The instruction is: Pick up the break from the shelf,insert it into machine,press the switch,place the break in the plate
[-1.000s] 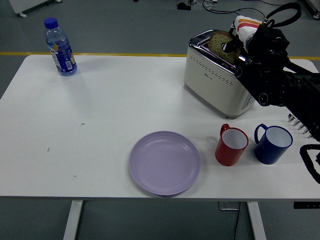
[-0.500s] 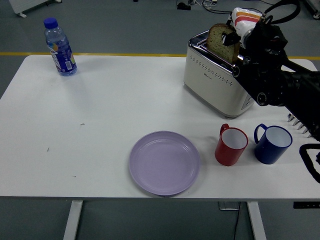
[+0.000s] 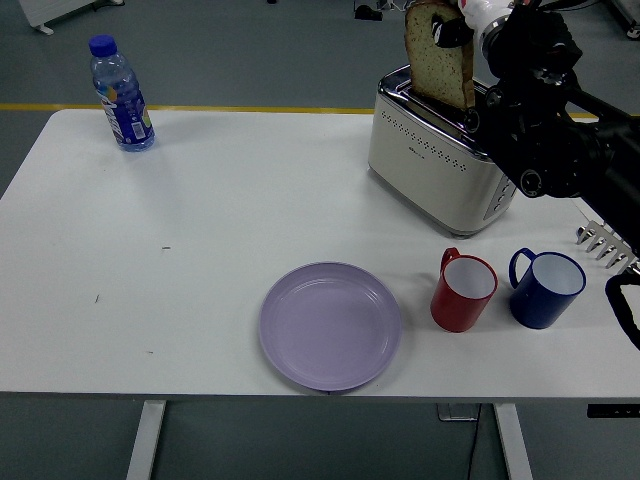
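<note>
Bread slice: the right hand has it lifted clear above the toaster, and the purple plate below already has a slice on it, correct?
Not quite. The head view shows the purple plate bare, with no slice on it. The rest holds: the right hand grips the bread slice raised above the toaster.

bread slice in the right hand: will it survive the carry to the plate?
Probably. The bread slice hangs upright without sagging, so it seems fairly stiff. The right hand pinches only its upper part, so it may crumble or swing.
</note>
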Available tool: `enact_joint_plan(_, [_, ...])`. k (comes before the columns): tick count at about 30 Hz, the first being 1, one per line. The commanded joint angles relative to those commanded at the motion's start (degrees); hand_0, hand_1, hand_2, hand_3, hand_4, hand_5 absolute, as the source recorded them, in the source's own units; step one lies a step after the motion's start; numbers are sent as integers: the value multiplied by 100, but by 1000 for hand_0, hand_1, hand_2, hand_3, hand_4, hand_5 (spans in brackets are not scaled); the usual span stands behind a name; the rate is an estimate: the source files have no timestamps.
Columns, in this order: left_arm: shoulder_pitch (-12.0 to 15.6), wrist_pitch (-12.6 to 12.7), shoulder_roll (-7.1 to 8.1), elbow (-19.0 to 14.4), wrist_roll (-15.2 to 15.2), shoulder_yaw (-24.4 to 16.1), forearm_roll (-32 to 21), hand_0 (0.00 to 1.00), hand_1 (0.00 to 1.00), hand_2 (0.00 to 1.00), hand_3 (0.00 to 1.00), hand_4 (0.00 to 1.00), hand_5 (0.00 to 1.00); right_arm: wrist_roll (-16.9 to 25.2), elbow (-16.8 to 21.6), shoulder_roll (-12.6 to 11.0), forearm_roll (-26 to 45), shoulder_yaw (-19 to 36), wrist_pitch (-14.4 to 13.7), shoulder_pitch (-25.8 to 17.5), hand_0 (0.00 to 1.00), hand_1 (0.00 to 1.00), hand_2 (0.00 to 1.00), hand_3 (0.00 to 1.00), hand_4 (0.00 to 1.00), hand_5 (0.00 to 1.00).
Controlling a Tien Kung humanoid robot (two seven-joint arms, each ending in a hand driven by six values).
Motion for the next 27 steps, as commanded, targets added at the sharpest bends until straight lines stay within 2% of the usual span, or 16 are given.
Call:
enact_joint_plan(6, [29, -3, 0, 0, 5, 3, -15, 593, 417, 384, 556, 300, 917, -2, 451, -303, -65, 269, -178, 3, 148, 253, 346, 468, 488, 22])
enact_joint_plan(7, [34, -3, 0, 0, 6, -1, -12, 593, 417, 384, 556, 299, 918, -5, 561, -367, -6, 324, -246, -13, 145, 213, 342, 465, 510, 8])
enact_joint_plan(11, [43, -6, 0, 0, 8, -2, -16, 593, 417, 384, 556, 299, 918, -24, 943, -555, 345, 430, -446, -86, 145, 213, 342, 465, 510, 8])
enact_joint_plan(14, [52, -9, 0, 0, 8, -6, -24, 594, 420, 384, 557, 299, 919, -75, 1371, -742, 866, 483, -541, -190, 146, 212, 341, 458, 539, 2])
enact_joint_plan(17, [58, -13, 0, 0, 6, -11, -29, 594, 420, 384, 557, 299, 919, -156, 1968, -945, 1589, 574, -566, -342, 146, 212, 341, 458, 539, 2])
enact_joint_plan(20, [59, -16, 0, 0, 7, -21, -30, 594, 421, 384, 556, 299, 923, -209, 2558, -1137, 2292, 667, -535, -483, 150, 215, 340, 457, 546, 2])
enact_joint_plan(24, [63, -24, 0, 0, 7, -6, -45, 594, 421, 384, 556, 299, 923, -246, 3011, -1282, 3168, 730, -477, -598, 150, 215, 340, 457, 546, 2])
enact_joint_plan(27, [68, -27, 0, 0, 7, 15, -76, 593, 422, 384, 554, 299, 925, -300, 3531, -1469, 3876, 773, -409, -768, 152, 211, 340, 456, 560, 2])
